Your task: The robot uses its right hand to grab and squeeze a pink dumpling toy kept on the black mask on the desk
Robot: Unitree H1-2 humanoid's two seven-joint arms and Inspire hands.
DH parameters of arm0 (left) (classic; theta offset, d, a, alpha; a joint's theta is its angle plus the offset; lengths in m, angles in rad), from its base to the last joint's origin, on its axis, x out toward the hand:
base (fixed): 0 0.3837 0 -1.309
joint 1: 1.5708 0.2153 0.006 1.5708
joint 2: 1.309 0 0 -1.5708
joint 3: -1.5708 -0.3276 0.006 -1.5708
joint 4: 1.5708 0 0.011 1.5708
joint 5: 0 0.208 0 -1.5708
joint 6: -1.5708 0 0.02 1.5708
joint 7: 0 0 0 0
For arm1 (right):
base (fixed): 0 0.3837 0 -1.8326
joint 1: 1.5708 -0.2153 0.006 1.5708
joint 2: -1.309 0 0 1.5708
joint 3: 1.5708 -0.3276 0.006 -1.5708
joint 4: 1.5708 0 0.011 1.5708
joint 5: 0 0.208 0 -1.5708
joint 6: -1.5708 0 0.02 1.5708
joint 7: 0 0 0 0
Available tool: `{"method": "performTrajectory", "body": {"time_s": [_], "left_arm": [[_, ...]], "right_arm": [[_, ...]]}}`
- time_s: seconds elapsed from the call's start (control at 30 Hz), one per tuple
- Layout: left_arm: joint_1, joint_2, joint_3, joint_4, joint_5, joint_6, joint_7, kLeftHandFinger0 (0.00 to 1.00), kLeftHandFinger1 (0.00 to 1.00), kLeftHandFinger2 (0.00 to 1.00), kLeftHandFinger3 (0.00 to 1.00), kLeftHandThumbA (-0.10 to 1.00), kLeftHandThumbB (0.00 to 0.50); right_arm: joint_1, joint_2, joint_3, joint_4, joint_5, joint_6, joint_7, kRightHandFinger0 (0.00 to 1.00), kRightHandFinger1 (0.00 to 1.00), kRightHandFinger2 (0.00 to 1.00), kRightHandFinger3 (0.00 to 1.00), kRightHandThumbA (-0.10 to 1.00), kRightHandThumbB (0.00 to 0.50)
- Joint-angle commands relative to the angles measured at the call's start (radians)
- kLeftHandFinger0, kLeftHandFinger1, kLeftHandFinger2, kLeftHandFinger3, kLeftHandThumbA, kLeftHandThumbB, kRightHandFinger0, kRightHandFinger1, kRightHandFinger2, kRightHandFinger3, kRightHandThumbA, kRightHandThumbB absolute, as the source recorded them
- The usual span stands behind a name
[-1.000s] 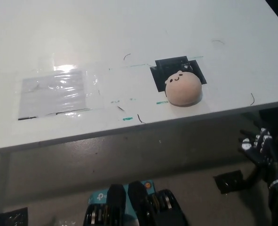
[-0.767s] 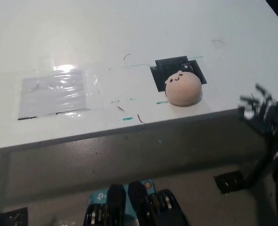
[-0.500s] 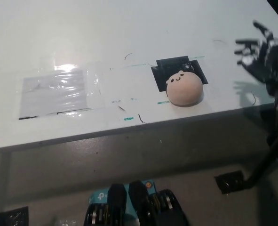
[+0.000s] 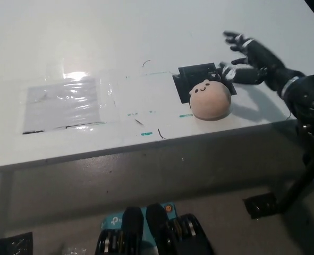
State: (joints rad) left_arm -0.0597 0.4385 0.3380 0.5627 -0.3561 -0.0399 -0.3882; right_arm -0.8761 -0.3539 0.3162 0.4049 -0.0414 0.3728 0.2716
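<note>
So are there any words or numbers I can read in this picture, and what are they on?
Nothing here reads as clear words or numbers.
The teal box at the bottom edge carries a white logo mark, too small and cut off to read.
The teal marks on the desk are dashes, not letters.
The pink dumpling toy has a drawn smiling face, no text.
The clear plastic sheet shows only glare.

Desk: white desk (image 4: 119, 48) spreads left of my hand, with a bright glare patch.
Floor: grey floor (image 4: 146, 186) lies below my hand.
</note>
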Motion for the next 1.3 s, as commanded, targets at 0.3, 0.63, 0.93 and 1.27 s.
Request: {"method": "performTrajectory", "body": {"time_s": [0.3,0.63,0.93,1.27], "left_arm": [[-0.012,0.025,0.010,-0.012,-0.020,-0.024,-0.017,0.00,0.00,0.09,0.17,0.93,0.500],[-0.020,0.031,0.012,-0.005,-0.024,-0.031,-0.025,0.00,0.01,0.10,0.18,0.96,0.500],[-0.022,0.029,0.012,-0.013,-0.025,-0.023,-0.023,0.00,0.02,0.12,0.18,1.00,0.500],[-0.018,0.031,0.014,-0.023,-0.023,-0.026,-0.020,0.00,0.02,0.12,0.18,1.00,0.500]], "right_arm": [[-0.111,0.019,0.083,0.153,-0.165,-0.173,-0.003,1.00,1.00,1.00,1.00,0.56,0.404],[-0.047,0.104,0.043,0.181,-0.183,-0.254,-0.061,1.00,1.00,1.00,1.00,0.56,0.430],[0.033,0.150,0.018,0.138,-0.188,-0.269,-0.058,1.00,1.00,1.00,1.00,0.52,0.424],[0.053,0.097,0.041,0.233,-0.298,-0.340,-0.140,1.00,1.00,1.00,1.00,0.47,0.410]]}}
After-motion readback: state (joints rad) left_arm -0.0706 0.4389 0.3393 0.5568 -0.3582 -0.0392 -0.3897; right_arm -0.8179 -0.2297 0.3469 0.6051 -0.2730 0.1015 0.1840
